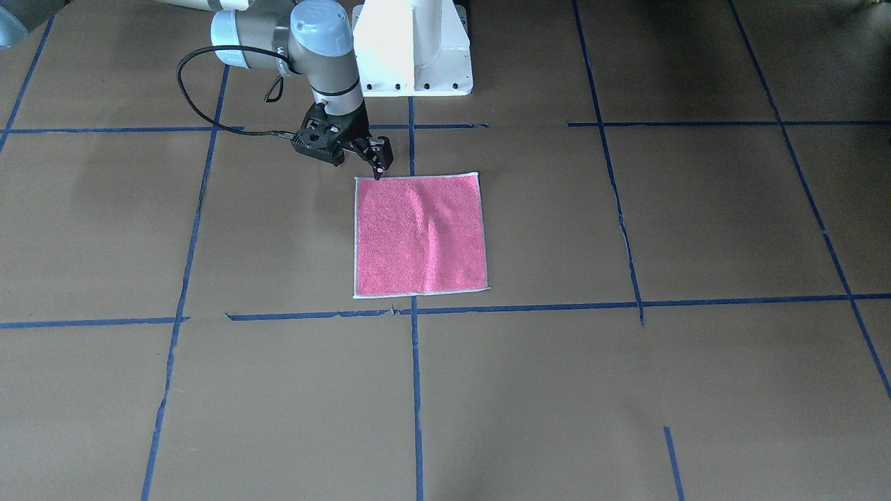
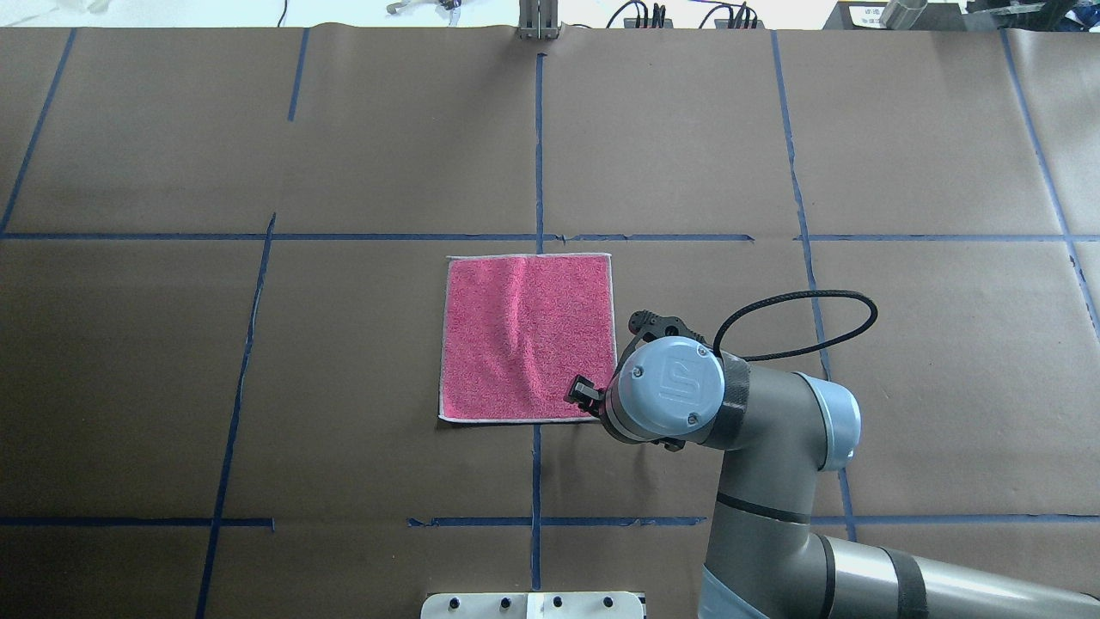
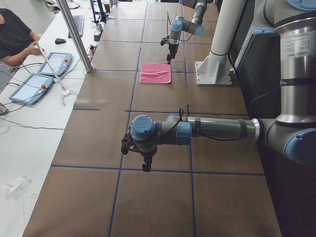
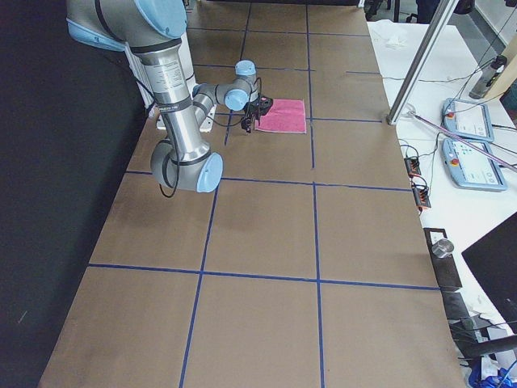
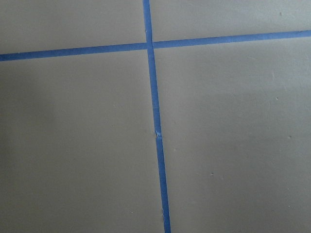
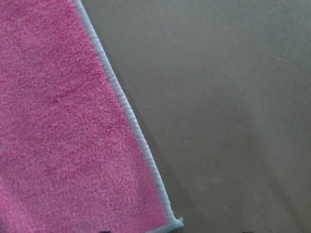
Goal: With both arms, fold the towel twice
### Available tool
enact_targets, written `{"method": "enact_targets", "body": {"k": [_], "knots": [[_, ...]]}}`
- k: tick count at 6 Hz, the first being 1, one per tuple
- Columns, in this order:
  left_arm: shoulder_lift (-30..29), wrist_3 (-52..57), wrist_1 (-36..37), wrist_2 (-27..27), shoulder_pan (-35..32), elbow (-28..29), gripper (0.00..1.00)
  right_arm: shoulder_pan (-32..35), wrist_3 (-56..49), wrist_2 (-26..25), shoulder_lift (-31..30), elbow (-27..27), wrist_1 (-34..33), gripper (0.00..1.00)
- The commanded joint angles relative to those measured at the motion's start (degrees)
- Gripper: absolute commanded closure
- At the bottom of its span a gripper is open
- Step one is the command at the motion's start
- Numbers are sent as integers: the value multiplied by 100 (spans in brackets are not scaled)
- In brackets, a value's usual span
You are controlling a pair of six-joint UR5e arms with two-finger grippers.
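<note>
The pink towel lies flat and unfolded on the brown table, pink face up, with a whitish hem; it also shows from overhead. My right gripper hangs just above the towel's corner nearest the robot's base on its right side. From overhead its wrist hides most of it. The right wrist view shows that corner between the spread jaws, which hold nothing. My left gripper points down over bare table far from the towel. I cannot tell if it is open or shut.
Blue tape lines divide the brown paper cover. The white pedestal base stands behind the towel. An operator with tablets sits at the far side bench, beside a metal pole.
</note>
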Motion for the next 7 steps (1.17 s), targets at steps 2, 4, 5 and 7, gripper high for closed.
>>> {"method": "enact_targets", "body": {"k": [2, 4, 5, 7], "knots": [[0, -2, 0, -9, 0, 1, 0, 21, -4, -1, 86, -120, 0, 10], [0, -2, 0, -9, 0, 1, 0, 48, 14, -1, 131, -155, 0, 23], [0, -2, 0, -9, 0, -8, 0, 48, 14, -1, 139, -234, 9, 23], [0, -2, 0, -9, 0, -8, 0, 48, 23, -1, 148, -234, 9, 48]]}}
